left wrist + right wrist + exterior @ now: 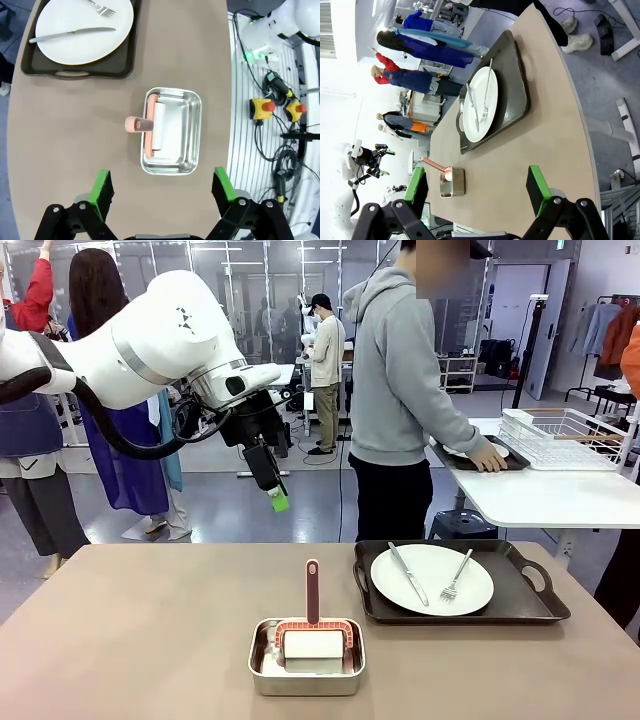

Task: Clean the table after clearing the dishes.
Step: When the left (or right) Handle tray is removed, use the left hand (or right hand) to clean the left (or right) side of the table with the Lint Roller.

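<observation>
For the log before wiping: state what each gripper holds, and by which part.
Nothing. The left gripper and the right gripper are both open and empty above the table.

My left arm (pixel 160 340) comes in from the left with its elbow raised high. The wrist bends so that my left jaws point down and hang in the air. Their green left pads (pixel 102 186) stand wide apart and empty. My right jaws are spread just as wide, the green right pads (pixel 538 184) gripping nothing.
</observation>
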You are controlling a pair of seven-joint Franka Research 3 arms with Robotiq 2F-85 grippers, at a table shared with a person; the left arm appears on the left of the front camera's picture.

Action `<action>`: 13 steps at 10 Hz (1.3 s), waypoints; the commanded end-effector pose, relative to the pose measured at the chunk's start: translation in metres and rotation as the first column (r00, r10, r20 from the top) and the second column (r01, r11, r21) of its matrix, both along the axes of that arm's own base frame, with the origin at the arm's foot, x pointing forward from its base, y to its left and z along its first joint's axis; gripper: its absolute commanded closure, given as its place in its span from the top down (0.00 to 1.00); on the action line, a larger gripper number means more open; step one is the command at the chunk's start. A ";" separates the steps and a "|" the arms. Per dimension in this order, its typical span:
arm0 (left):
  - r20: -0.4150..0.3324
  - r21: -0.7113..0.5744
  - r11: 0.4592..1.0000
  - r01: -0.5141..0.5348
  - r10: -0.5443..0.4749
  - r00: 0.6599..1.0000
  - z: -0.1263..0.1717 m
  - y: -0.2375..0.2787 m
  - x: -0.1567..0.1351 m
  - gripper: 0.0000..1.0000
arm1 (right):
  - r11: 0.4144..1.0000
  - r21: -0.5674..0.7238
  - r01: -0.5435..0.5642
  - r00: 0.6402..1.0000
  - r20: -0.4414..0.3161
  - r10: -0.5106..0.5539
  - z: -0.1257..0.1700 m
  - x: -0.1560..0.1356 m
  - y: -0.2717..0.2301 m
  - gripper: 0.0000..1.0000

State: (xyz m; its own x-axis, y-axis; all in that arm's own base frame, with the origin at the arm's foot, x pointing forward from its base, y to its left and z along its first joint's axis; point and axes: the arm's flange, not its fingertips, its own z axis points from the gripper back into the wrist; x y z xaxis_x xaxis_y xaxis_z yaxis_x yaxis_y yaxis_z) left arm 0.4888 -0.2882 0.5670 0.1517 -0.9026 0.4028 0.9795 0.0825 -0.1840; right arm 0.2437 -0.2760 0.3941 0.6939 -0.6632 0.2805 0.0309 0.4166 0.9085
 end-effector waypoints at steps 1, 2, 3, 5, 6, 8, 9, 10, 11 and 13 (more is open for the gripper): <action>0.000 0.000 1.000 0.000 0.000 1.000 0.000 0.000 0.000 1.00 | 1.000 0.003 0.001 1.000 0.012 -0.001 0.002 -0.002 0.000 1.00; 0.043 0.070 0.997 0.026 -0.029 0.999 -0.004 -0.028 0.008 1.00 | 1.000 0.003 0.001 1.000 0.012 -0.001 0.002 -0.002 0.000 1.00; 0.083 0.118 0.992 0.043 -0.053 0.995 -0.013 -0.049 0.016 1.00 | 1.000 0.003 0.001 1.000 0.012 -0.001 0.002 -0.002 0.000 1.00; 0.109 0.197 0.972 0.129 -0.152 0.982 -0.027 -0.072 0.022 1.00 | 1.000 0.003 0.001 1.000 0.012 -0.001 0.002 -0.002 0.000 1.00; 0.066 0.207 0.967 0.146 -0.163 0.984 -0.033 -0.080 0.033 1.00 | 1.000 0.003 0.001 1.000 0.012 -0.001 0.002 -0.002 0.000 1.00; -0.026 0.284 0.937 0.203 -0.204 0.979 -0.052 -0.101 0.051 1.00 | 1.000 0.003 0.001 1.000 0.012 -0.001 0.002 -0.002 0.000 1.00; -0.061 0.289 0.929 0.230 -0.222 0.973 -0.061 -0.107 0.052 1.00 | 1.000 0.003 0.001 1.000 0.012 -0.001 0.002 -0.002 0.000 1.00; -0.089 0.299 0.921 0.249 -0.233 0.968 -0.070 -0.110 0.053 1.00 | 1.000 0.003 0.001 1.000 0.012 -0.001 0.002 -0.002 0.000 1.00; -0.119 0.305 0.916 0.261 -0.235 0.965 -0.078 -0.112 0.051 1.00 | 1.000 0.003 0.001 1.000 0.012 -0.001 0.002 -0.002 0.000 1.00; -0.159 0.306 0.911 0.276 -0.236 0.959 -0.097 -0.115 0.045 1.00 | 1.000 0.003 0.001 1.000 0.012 -0.001 0.002 -0.002 0.000 1.00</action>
State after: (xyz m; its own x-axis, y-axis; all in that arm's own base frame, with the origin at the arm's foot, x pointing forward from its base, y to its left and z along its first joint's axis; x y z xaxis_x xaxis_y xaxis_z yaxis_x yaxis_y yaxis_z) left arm 0.5326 -0.3998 0.4668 -0.0807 -0.9914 0.1031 0.9503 -0.1077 -0.2920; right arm 0.2438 -0.2759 0.3941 0.6940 -0.6630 0.2805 0.0311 0.4169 0.9084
